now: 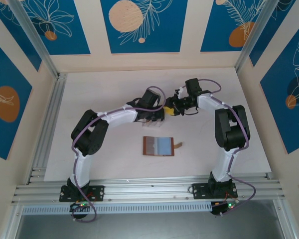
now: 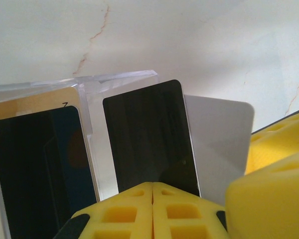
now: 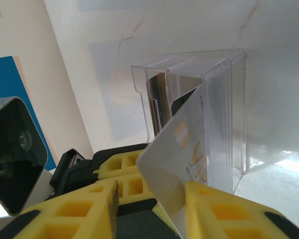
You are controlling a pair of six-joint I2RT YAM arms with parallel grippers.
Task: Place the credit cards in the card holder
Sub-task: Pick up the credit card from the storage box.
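Observation:
The card holder (image 1: 158, 146) lies open and flat on the table, blue-grey lining up, near side of both grippers. A clear plastic box (image 3: 224, 114) stands upright with credit cards in it: a black card (image 2: 149, 139), another dark card (image 2: 35, 164) and a tan one (image 2: 35, 102) behind it. My left gripper (image 2: 153, 199) is shut with nothing between its fingers, its tips right at the black card's lower edge. A pale grey card (image 3: 182, 149) sticks out of the box between the fingers of my right gripper (image 3: 150, 194). It rests against the right finger; the left finger stands apart.
The box (image 1: 157, 119) sits mid-table just beyond the wallet. The two grippers (image 1: 164, 110) meet tip to tip over it. The left arm's wrist camera (image 3: 10, 149) hangs close on the right gripper's left. Aluminium rails (image 1: 45, 129) border the table's left and near edges.

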